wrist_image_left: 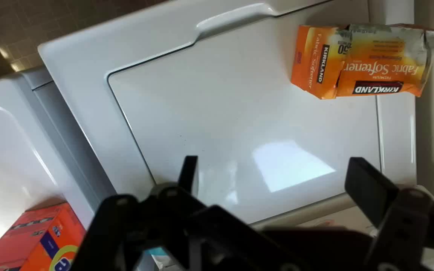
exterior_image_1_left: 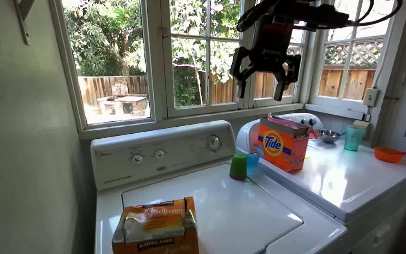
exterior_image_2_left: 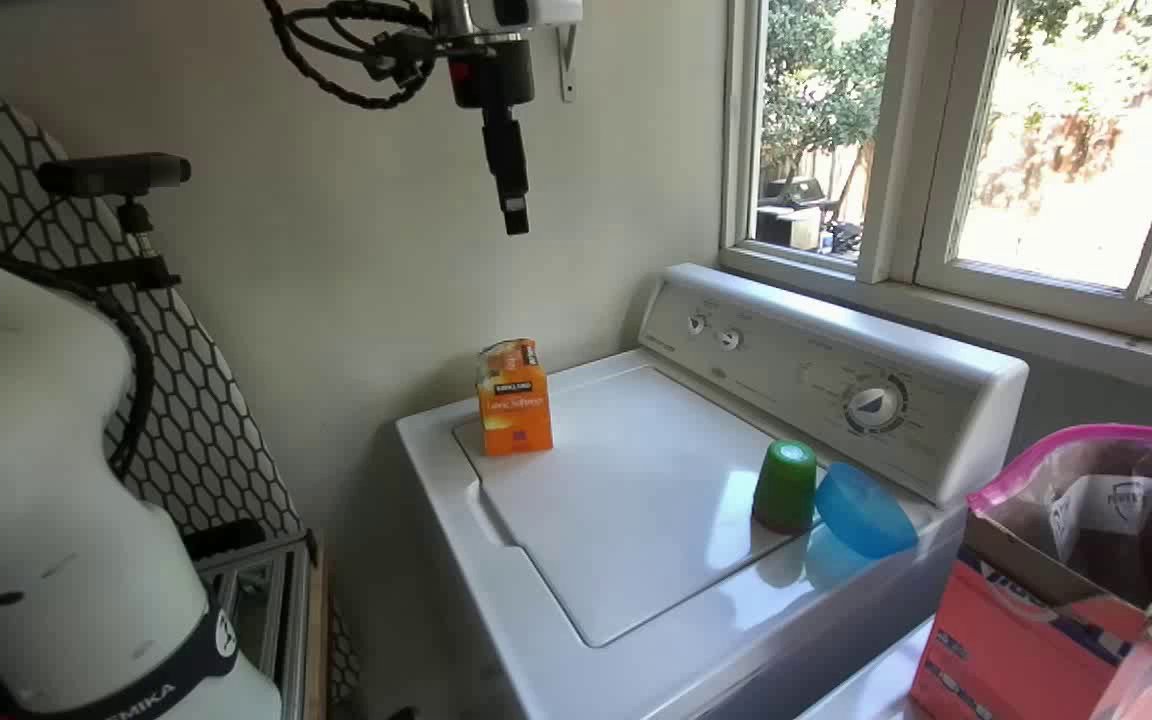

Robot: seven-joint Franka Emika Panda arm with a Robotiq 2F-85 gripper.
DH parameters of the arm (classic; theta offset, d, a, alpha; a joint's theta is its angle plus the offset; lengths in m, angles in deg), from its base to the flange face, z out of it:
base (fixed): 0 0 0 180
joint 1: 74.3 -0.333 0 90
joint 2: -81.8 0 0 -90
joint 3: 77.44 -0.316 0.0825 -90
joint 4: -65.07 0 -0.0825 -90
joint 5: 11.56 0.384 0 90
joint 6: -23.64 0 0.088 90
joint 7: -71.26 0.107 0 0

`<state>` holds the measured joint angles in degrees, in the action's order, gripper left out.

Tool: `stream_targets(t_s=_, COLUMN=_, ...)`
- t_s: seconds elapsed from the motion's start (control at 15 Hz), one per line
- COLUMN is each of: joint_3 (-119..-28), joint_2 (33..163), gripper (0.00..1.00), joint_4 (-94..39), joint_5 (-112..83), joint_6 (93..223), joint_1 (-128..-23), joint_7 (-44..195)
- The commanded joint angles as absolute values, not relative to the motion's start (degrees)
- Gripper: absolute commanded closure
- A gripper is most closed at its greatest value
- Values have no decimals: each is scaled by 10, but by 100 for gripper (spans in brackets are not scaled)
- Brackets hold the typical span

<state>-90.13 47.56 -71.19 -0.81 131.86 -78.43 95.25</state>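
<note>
My gripper (exterior_image_1_left: 260, 93) is open and empty, high above the white washing machine (exterior_image_1_left: 238, 218). It is edge-on in an exterior view (exterior_image_2_left: 516, 218), and its spread fingers show in the wrist view (wrist_image_left: 273, 171) over the lid. An orange Kirkland fabric softener box (exterior_image_1_left: 157, 225) stands on the lid near the wall; it also shows (exterior_image_2_left: 516, 405) and lies upper right in the wrist view (wrist_image_left: 364, 62). A green cup (exterior_image_2_left: 786, 485) stands upside down on the lid, with a blue bowl (exterior_image_2_left: 866, 510) tilted beside it. In the wrist view the gripper hides most of both.
An orange Tide box (exterior_image_1_left: 280, 144) with a pink-edged bag stands on the neighbouring white machine (exterior_image_1_left: 330, 187). A metal bowl (exterior_image_1_left: 330, 136), a teal cup (exterior_image_1_left: 354, 137) and an orange bowl (exterior_image_1_left: 388, 154) stand there too. The control panel (exterior_image_2_left: 836, 375) rises behind the lid, below the windows.
</note>
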Motion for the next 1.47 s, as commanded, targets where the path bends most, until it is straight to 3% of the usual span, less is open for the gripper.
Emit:
stream_targets(t_s=0.0, joint_3=-900, joint_2=476, gripper=0, joint_4=-710, joint_5=-9, joint_6=1317, joint_1=-785, joint_7=953)
stream_targets(t_s=0.67, joint_3=-879, joint_2=507, gripper=0, joint_4=-721, joint_5=-14, joint_6=1348, joint_1=-724, joint_7=1034)
stream_targets(t_s=1.4, joint_3=-819, joint_2=718, gripper=0, joint_4=-633, joint_5=-50, joint_6=1450, joint_1=-634, joint_7=1231)
